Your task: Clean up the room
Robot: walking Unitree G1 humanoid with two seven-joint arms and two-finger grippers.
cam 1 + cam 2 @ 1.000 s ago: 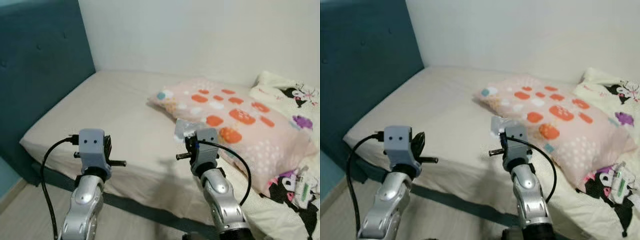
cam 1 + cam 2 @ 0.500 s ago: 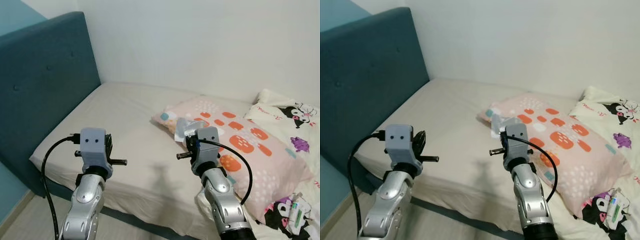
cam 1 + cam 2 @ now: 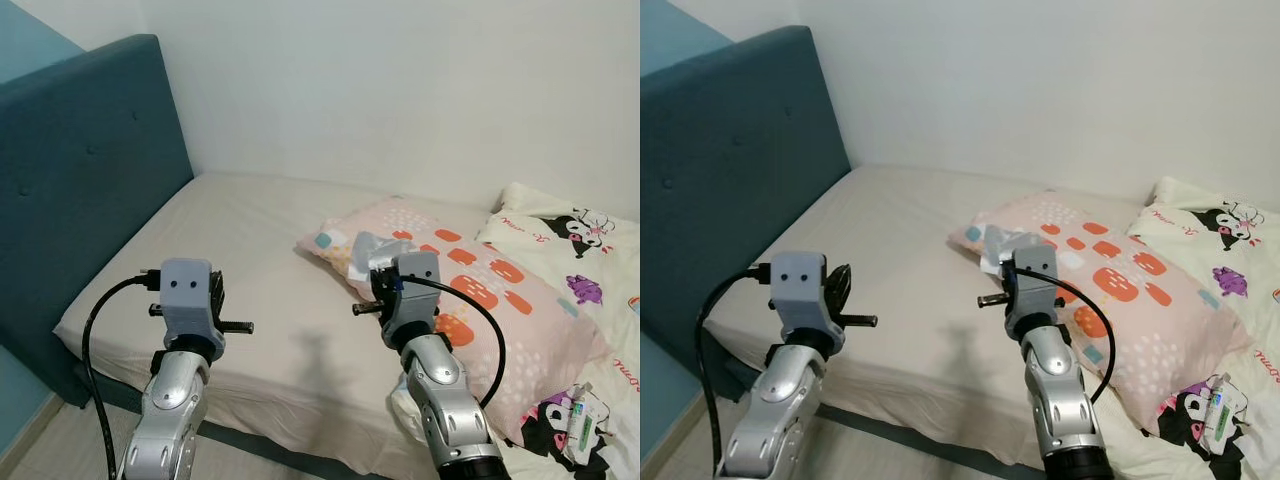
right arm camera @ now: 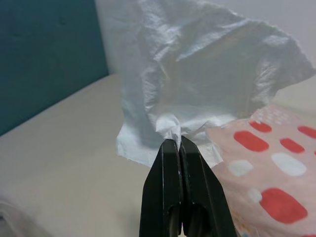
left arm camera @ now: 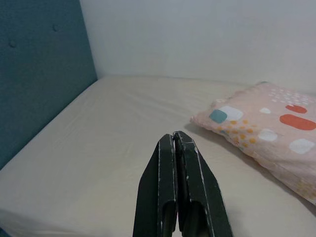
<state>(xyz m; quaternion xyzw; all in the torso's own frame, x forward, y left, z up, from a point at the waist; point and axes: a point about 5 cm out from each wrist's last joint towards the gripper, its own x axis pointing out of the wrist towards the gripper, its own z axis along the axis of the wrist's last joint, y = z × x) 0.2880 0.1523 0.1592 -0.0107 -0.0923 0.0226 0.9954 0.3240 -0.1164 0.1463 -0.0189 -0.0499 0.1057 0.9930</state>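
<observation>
View now lifted toward the wall, right gripper [image 4: 178,143] clamped on a white tissue [image 4: 197,84] above the bed [image 3: 240,260], pillow [image 3: 500,300] beyond, left gripper [image 5: 174,139] pressed together, empty.

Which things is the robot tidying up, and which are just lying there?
For the job:
- white tissue, pinched in the right hand
- left hand, shut and holding nothing

Just lying there:
- spotted pillow
- cartoon blanket
- small tube
- bed
</observation>
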